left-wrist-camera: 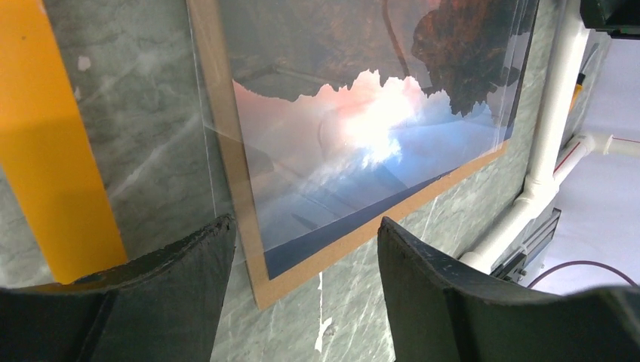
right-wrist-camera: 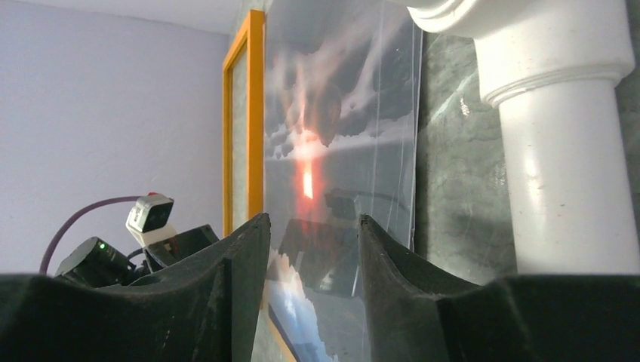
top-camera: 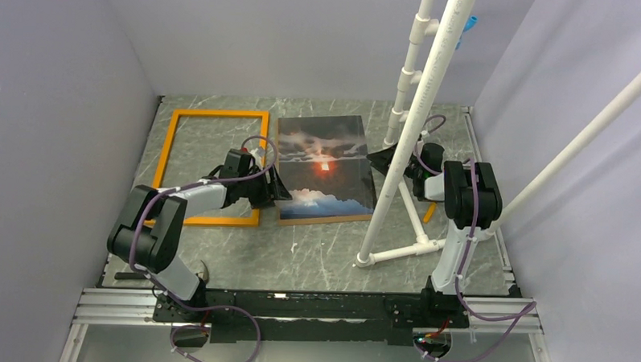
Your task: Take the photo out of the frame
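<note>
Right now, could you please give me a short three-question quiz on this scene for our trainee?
1. True or false: the thin bright-orange rectangular frame encloses only grey marbled tabletop.
2. The dark sunset photo print lies on: A) a plain brown backing board B) a white tray C) the frame.
3. Fill in: the jaws of the left gripper stand ____.
Key: 1 true; 2 A; 3 open.
</note>
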Controlling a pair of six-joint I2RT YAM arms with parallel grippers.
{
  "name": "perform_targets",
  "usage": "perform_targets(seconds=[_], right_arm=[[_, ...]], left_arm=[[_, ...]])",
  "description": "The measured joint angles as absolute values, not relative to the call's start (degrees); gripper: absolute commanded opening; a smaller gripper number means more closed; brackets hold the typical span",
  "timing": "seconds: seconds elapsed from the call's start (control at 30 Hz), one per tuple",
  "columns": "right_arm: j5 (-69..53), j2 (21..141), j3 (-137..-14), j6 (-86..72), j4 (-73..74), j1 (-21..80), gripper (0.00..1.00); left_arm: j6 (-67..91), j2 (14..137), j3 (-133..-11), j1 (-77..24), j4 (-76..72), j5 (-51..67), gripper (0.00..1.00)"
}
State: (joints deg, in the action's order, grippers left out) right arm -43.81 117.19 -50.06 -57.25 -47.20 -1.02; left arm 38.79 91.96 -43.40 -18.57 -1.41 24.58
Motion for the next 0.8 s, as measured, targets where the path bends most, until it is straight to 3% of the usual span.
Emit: perform_targets(seconds=[0.23, 0.47, 0.8], right_arm=[[-40.62, 115.07, -51.03, -50.98, -35.35, -0.86, 0.42], [-31.57, 97.43, -47.03, -40.84, -13.61, -0.64, 0.43], [-32.08, 90.78, -35.83, -33.87, -5.85, -0.54, 0.38]], left_arm=[[38.11, 90.52, -44.03, -18.57, 1.96, 24.62, 0.73], [38.11, 93.17, -48.45, -18.76, 1.52, 27.38, 0.70], [38.15, 97.30, -48.16, -18.94, -0.60, 28.16, 0.68]])
